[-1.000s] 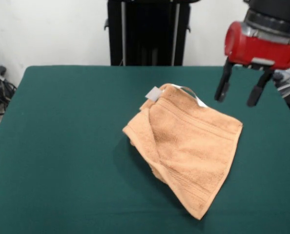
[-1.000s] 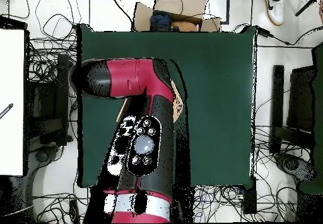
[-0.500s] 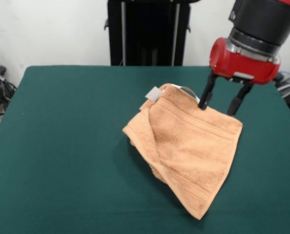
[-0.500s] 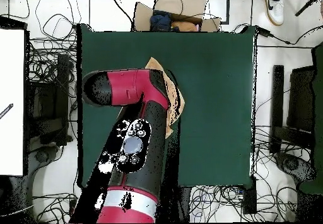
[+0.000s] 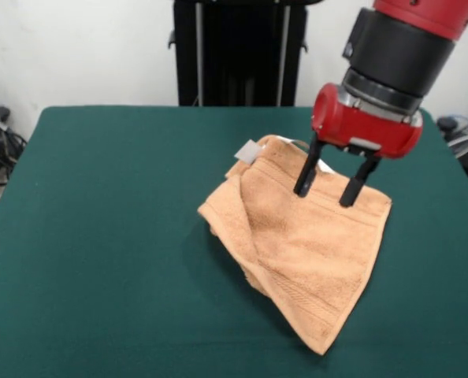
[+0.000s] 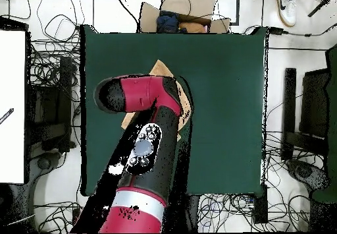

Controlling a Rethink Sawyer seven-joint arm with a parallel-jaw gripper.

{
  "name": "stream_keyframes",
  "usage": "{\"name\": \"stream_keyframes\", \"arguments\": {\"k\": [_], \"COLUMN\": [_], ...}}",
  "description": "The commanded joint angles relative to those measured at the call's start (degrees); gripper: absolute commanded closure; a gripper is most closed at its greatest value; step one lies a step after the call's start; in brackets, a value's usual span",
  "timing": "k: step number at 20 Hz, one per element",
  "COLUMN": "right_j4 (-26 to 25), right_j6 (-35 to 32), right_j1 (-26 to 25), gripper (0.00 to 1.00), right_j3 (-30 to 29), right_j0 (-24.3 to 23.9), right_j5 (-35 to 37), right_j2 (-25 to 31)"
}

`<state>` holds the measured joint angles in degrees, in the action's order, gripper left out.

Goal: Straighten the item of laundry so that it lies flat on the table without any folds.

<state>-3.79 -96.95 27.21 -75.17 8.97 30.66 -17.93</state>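
The item of laundry (image 5: 297, 240) is a peach-orange towel lying crumpled on the green table (image 5: 100, 220), with its left part folded over and a white tag (image 5: 248, 151) at its far corner. In the front view my gripper (image 5: 326, 187) hangs open just above the towel's far right part, its two black fingers (image 5: 306, 175) pointing down and nothing between them. From overhead the red arm (image 6: 141, 98) covers most of the towel (image 6: 160, 68), and only its edges show beside the arm.
A black stand (image 5: 238, 51) rises behind the table's far edge. Cables (image 6: 46, 80) and equipment lie on the floor around the table. A cardboard box (image 6: 181, 17) sits beyond one table edge in the overhead view.
My gripper has moved left and down, from beside the towel's far right corner to just above the towel. It stays open. The towel has not moved.
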Motion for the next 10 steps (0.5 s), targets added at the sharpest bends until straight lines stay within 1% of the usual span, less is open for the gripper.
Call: {"name": "stream_keyframes", "arguments": {"k": [1, 4, 10], "right_j4": [0.2, 0.4, 0.2], "right_j6": [-15.2, -15.0, -13.4], "right_j1": [-4.0, -5.0, -6.3], "gripper": [0.0, 0.0, 0.0], "right_j3": [-7.8, -8.1, -8.0], "right_j0": [-0.7, -0.9, -1.5], "right_j5": [-5.4, -7.2, -8.2], "right_j2": [-0.1, -0.3, -0.4]}}
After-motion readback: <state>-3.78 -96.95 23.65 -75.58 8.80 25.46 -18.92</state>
